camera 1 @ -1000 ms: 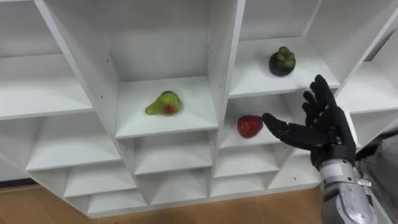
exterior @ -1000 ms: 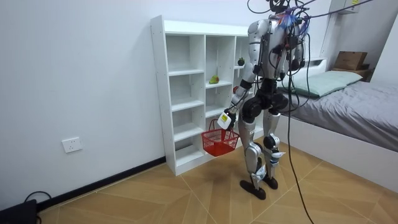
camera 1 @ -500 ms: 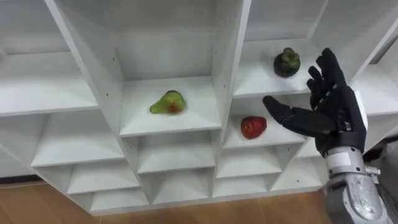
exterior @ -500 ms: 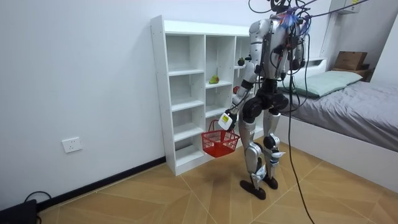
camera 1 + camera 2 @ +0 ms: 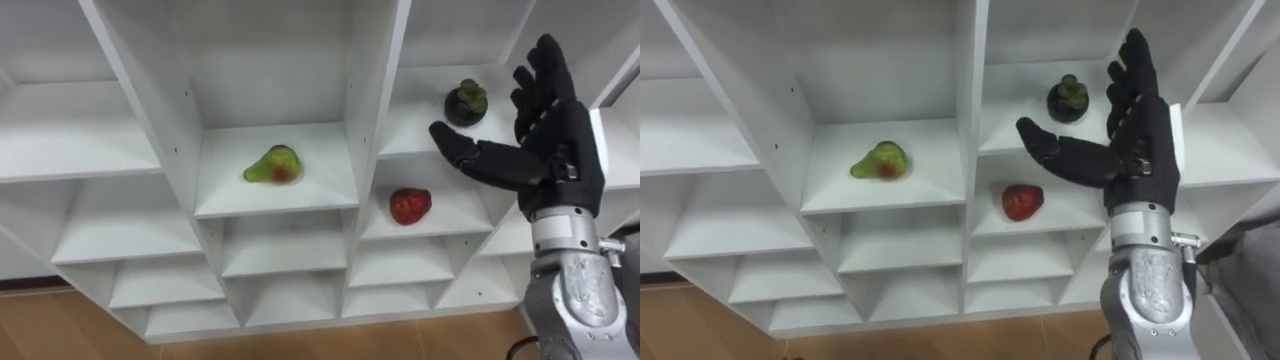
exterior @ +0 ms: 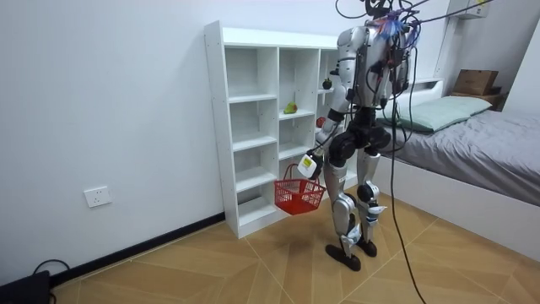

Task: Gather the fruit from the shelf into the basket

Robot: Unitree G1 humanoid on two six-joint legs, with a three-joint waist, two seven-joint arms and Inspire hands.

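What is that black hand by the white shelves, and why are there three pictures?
It's a walking robot standing at a white closet. Two pictures come from camera eyes on its head; the third comes from a camera across the room. The black thing is its right robot hand, open and holding nothing. On the shelves lie a green pear, a red fruit and a dark round fruit. Its left robot hand carries a red basket.

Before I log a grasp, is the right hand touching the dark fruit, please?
Apart. The right eye view shows bare white shelf between the dark fruit and the open right hand's thumb and fingers.
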